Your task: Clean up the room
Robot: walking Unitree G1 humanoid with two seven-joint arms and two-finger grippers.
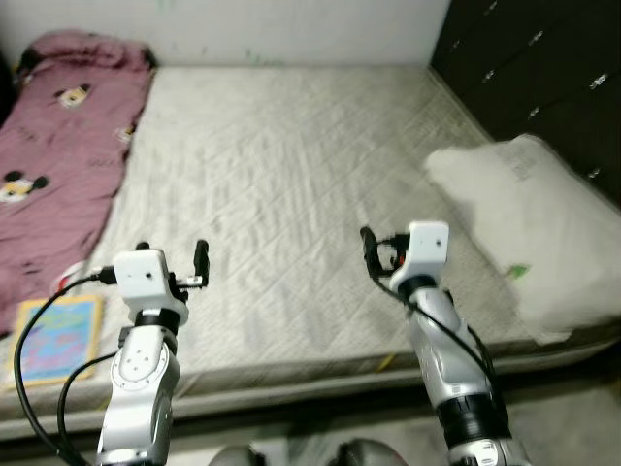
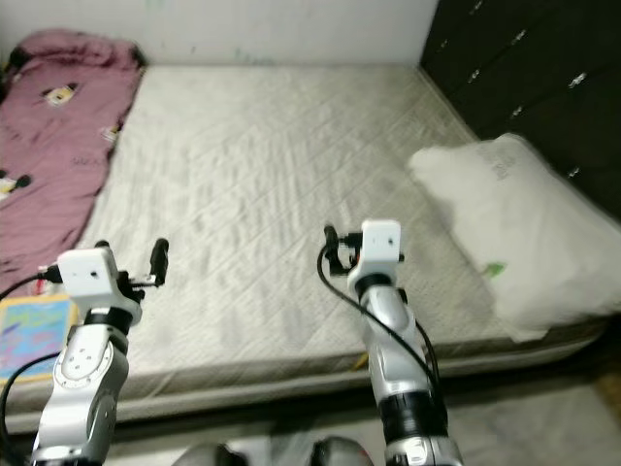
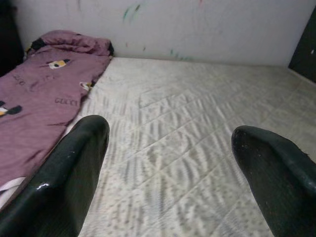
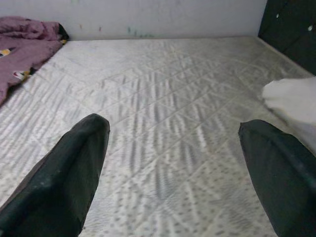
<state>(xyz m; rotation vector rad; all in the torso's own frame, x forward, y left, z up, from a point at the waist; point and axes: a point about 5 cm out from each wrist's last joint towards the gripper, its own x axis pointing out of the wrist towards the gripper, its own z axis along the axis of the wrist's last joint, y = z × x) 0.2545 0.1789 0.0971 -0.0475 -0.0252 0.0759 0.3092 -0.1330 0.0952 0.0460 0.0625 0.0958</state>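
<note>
— What do we have ahead of us?
— A bare quilted mattress (image 2: 272, 184), with our left claw (image 2: 131, 254) and right claw (image 2: 335, 254) raised over its near edge.
— And on it?
— A white pillow (image 2: 509, 233) on our right, a pink blanket (image 2: 53, 136) on our left, and a colourful book (image 2: 29, 330) beside our left arm.

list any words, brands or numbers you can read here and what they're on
"GUCCI" in dark letters on the purple blanket, seen from the left wrist.
More dark lettering further up the blanket: too blurred to read.
Grey print on the white pillow: too blurred to read.
Colourful book by the mattress edge: cover too small and blurred to read.
No other text is readable.
</note>
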